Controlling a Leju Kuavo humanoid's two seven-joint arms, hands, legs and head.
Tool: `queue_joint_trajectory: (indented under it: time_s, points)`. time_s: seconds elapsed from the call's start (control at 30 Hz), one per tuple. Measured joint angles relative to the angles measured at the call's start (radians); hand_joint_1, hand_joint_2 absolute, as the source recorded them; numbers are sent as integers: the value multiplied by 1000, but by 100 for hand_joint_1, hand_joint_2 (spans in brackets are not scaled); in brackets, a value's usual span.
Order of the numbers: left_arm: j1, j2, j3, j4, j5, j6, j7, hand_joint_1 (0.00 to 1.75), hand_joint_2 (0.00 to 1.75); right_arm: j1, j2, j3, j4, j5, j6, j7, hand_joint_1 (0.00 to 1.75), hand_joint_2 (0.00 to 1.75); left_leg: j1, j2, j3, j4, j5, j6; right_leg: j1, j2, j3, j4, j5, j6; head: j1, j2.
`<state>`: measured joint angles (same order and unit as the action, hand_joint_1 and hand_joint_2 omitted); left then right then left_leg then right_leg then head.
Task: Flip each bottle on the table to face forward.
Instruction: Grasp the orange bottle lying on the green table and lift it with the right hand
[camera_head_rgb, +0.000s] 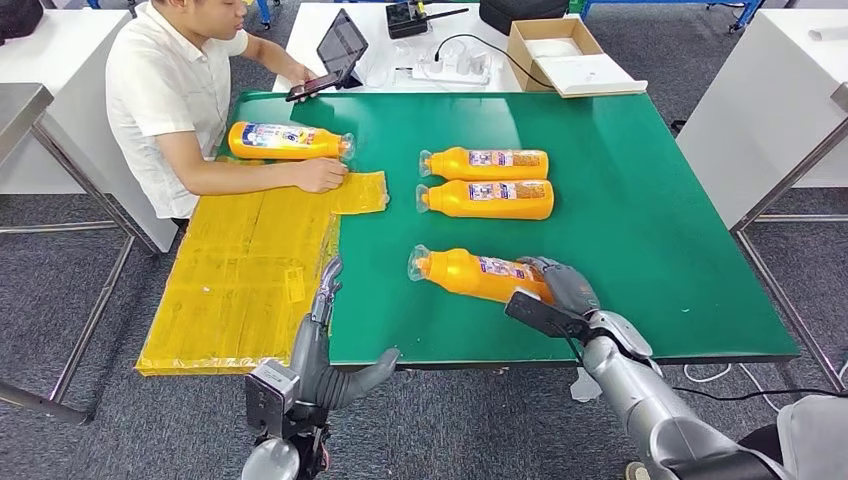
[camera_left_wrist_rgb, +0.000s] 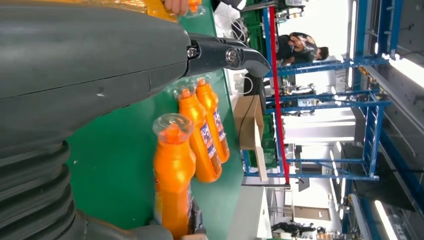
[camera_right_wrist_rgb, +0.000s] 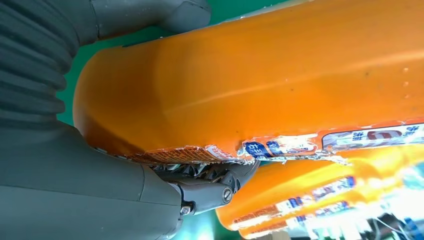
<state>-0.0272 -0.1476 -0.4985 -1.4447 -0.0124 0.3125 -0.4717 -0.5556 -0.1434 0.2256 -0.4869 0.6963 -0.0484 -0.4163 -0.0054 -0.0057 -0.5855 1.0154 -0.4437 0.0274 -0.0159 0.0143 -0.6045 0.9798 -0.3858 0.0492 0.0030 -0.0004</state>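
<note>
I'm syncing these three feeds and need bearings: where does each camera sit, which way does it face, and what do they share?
Head view: high on the body, looking down at the green table; both silver arms show, left hand, right hand gripping the nearest bottle.
Left wrist view: behind the left hand, facing across the table.
Right wrist view: behind the right hand, against that bottle.
Shared: nearest bottle, paired bottles.
</note>
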Motion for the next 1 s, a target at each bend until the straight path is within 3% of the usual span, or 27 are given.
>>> queue_joint_trajectory:
  time_s: [0.37,0.53,0.73,1.0]
  points:
    - [14,-5,12,-1,67,33,25,0,175,60,32,-30,-67,-93,-47,-57,175,175,0,0,-2,0,0,0,0,-1,-1,0,0,0,0,0]
    - [43,-14,38,6,286,30,125,0,175,189,65,-34,-296,-201,-109,-49,175,175,0,-2,-10,0,1,0,0,-1,-8,1,0,0,0,0]
    - [59,-9,29,12,359,-18,134,0,175,280,113,-11,-573,-276,-194,-59,175,175,1,-4,-15,0,1,0,0,-3,-12,2,-1,1,0,0]
    - [53,-15,27,11,427,-63,116,0,175,289,160,119,-652,-289,-180,-69,175,175,0,-5,-15,0,0,0,-1,-3,-13,1,-2,2,0,0]
